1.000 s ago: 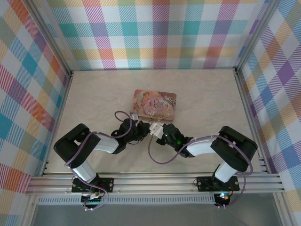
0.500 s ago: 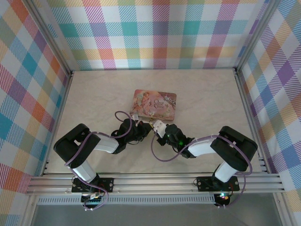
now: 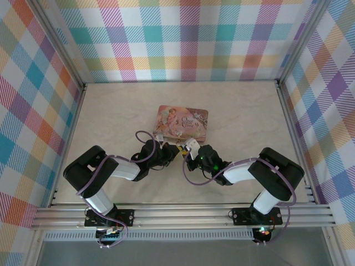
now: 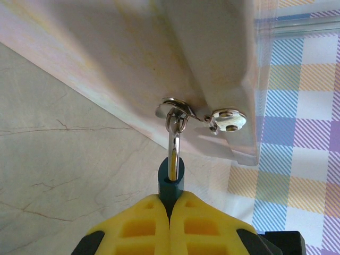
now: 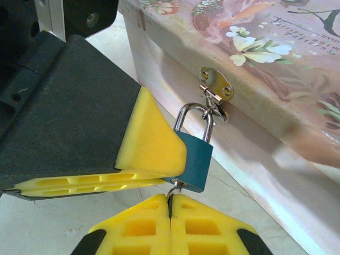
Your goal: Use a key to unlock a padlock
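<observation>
The small blue padlock (image 5: 197, 159) hangs by its silvery shackle (image 5: 194, 118) from the hasp (image 5: 215, 82) on the front of the pink tin (image 5: 255, 48). My left gripper (image 4: 170, 202) is shut on the padlock's body (image 4: 171, 183), and its yellow finger (image 5: 151, 143) presses the lock's side. My right gripper (image 5: 170, 201) is shut on the key (image 5: 178, 187), whose metal tip sits at the underside of the lock. From above, both grippers, left (image 3: 169, 152) and right (image 3: 191, 151), meet just in front of the tin (image 3: 183, 123).
The tin stands mid-table on the marbled surface (image 3: 122, 111). Plaid walls close the back and both sides. Purple cables loop beside each wrist. Bare table lies behind the tin and out to the left and right.
My right gripper has turned in place with the key. The left arm has stayed still on the padlock.
</observation>
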Robot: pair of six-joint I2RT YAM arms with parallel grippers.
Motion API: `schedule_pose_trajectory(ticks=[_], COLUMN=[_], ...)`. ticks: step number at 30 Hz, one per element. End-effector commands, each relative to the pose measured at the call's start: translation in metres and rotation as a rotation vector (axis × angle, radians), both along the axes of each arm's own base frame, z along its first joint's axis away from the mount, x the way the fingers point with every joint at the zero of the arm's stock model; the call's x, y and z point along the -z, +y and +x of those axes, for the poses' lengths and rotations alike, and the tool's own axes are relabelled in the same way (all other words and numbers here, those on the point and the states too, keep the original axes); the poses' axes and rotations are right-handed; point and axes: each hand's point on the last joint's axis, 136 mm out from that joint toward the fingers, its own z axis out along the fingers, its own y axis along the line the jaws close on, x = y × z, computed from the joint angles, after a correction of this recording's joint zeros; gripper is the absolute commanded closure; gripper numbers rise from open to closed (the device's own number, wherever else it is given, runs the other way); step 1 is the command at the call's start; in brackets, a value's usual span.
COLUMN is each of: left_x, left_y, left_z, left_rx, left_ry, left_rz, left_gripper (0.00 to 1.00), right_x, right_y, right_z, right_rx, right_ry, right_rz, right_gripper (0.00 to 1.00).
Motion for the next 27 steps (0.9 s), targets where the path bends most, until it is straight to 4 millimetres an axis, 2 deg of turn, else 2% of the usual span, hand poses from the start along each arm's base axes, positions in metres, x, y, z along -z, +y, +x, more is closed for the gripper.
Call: schedule_pose_trajectory(ticks=[1,12,16,27], left_x=[-0.009,-0.01,-0.009,-0.01], left_y=[-0.003,-0.003,-0.003,0.008], left_z=[0.002,0.002,0.003,0.002], left_rx=[-0.002,-0.004,-0.006,-0.035], left_ry=[-0.017,-0.018,-0.017,-0.021], left_rz=[-0.014,-0.015,-0.011,0.02], left_gripper=[0.97,0.95,0.86,0.69], right_x=[-0.003,0.004,0.01,0.017], right_y=[0.003,0.001,-0.002,-0.007], right_z=[0.002,0.003,0.003,0.002], right_rx=[0.012,0.04,0.05,0.066], right_ry=[0.026,0.082,0.085,0.108], right_rz=[0.069,0.091,0.064,0.055], right_gripper=[1.0,1.0,1.0,1.0])
